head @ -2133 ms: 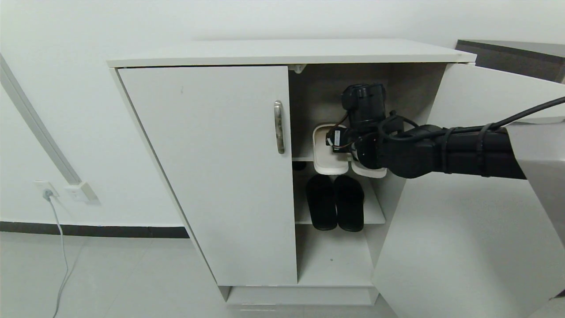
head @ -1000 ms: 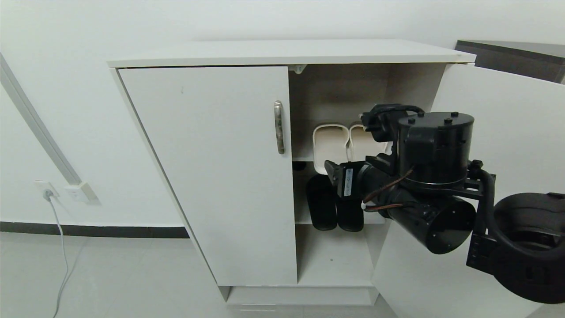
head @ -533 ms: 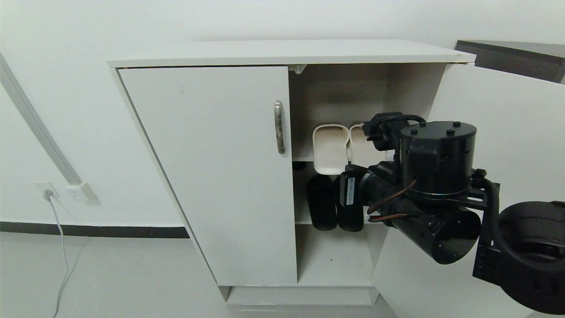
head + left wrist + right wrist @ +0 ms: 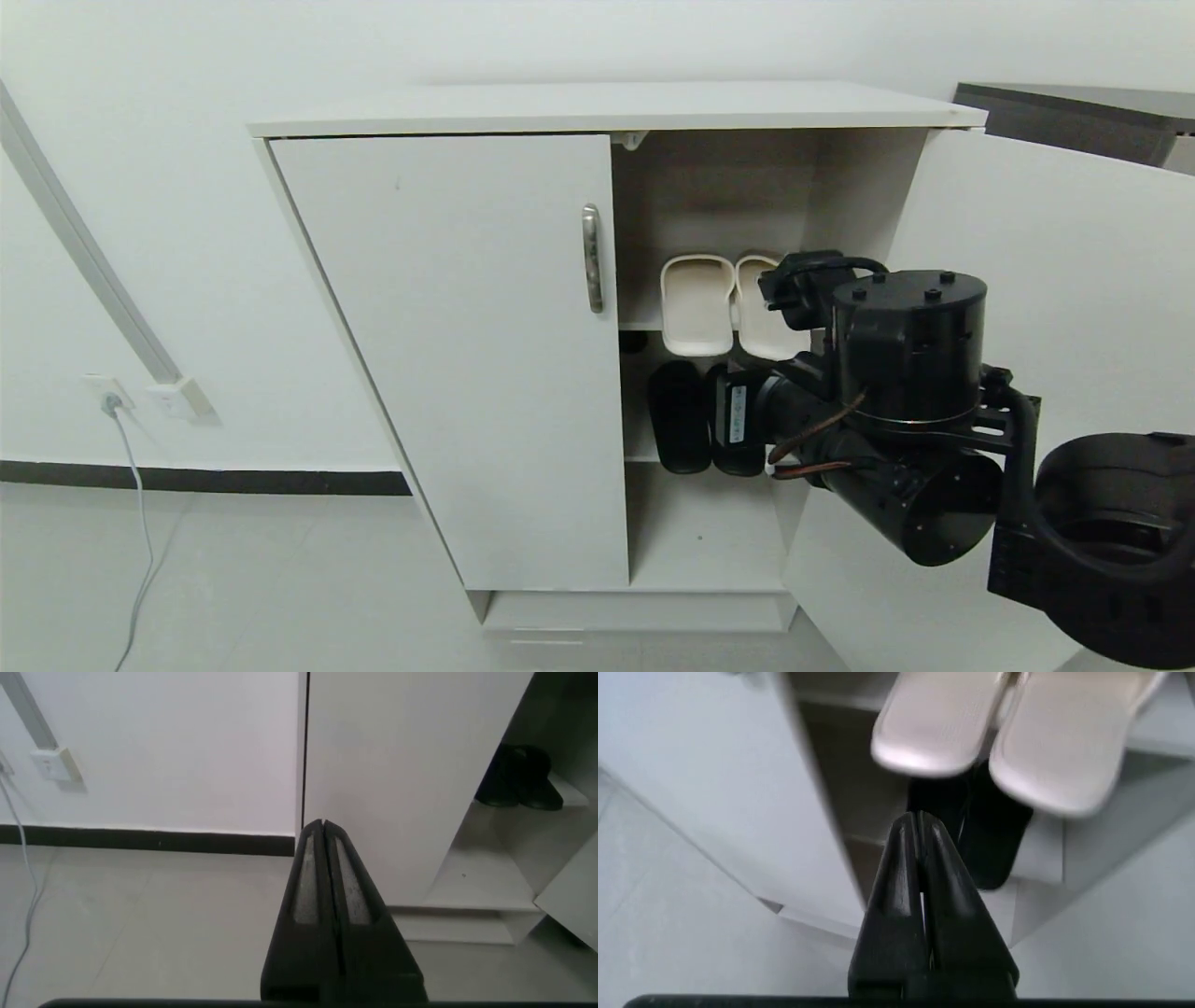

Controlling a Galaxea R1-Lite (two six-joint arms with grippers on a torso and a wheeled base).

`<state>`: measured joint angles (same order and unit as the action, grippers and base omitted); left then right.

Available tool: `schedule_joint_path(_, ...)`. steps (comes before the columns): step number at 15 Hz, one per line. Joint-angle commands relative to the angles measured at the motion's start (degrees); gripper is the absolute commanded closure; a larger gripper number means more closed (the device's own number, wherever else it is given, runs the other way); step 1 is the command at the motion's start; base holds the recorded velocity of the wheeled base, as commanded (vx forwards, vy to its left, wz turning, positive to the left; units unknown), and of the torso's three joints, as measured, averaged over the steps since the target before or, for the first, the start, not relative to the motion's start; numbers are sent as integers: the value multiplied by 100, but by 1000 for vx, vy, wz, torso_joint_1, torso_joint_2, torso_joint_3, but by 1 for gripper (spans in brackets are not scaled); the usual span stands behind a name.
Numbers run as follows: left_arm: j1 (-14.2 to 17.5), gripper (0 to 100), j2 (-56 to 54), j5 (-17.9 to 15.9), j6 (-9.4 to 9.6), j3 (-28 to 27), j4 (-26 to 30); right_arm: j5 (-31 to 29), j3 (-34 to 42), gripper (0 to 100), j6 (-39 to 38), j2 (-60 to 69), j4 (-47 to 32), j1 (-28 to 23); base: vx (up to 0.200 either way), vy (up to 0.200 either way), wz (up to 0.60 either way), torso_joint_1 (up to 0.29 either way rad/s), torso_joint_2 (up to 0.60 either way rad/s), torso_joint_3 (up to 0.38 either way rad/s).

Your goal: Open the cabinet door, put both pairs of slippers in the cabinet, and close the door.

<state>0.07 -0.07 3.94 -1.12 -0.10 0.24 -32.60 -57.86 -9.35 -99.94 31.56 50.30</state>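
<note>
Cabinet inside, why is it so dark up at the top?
Head view: the cabinet top likely shades the upper compartment, while the white slippers catch room light; right wrist view: the black slippers sit in shadow beneath them.

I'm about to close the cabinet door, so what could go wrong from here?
1. The white slippers overhang their shelf's front edge, so the open door may catch them.
2. The right arm hangs before the opening, likely in that door's swing path.

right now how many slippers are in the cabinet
4: two white slippers side by side on the upper shelf, two black slippers on the shelf below, partly behind the right arm.
</note>
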Motion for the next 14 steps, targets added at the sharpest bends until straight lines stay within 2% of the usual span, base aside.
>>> schedule_joint_path(1, 1, 100, 7, 2, -11, 1, 2, -1, 55, 100, 3, -43, -1, 24, -200, 0, 0, -12, 7, 7)
schedule_joint_path(11, 1, 100, 7, -7, 7, 1, 2, 17, 424, 100, 39, -210, 456, 24, -200, 0, 0, 1, 3, 4)
schedule_joint_path(14, 1, 100, 7, -7, 7, 1, 2, -1, 451, 100, 39, -316, 526, -38, 0, 0, 0, 0, 0, 0)
